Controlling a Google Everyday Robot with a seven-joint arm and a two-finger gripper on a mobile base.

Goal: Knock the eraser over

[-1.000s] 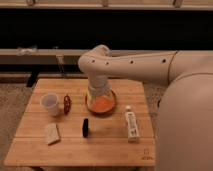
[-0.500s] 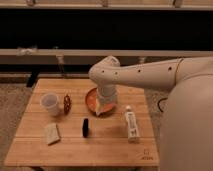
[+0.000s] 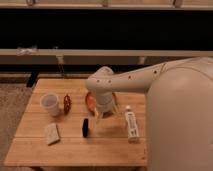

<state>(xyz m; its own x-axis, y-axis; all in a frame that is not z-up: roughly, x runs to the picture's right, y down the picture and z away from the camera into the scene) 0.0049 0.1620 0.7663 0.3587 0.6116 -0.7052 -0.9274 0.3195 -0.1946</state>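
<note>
The eraser [image 3: 85, 127] is a small black block standing upright on the wooden table [image 3: 100, 147], front of centre. My gripper [image 3: 104, 115] hangs from the pale arm [image 3: 130, 82], pointing down. It sits just right of and slightly behind the eraser, a short gap away and not touching it. It is over the front edge of an orange bowl [image 3: 89, 100], which the arm partly hides.
A white cup [image 3: 49, 104] and a brown pretzel-shaped item [image 3: 67, 103] stand at the left. A pale beige flat block [image 3: 51, 133] lies front left. A white tube-shaped bottle [image 3: 131, 124] lies right of the gripper. My own body fills the right side.
The arm has swung lower and toward the front of the table, bringing the gripper from over the bowl to close beside the eraser. The eraser still stands in the same spot.
</note>
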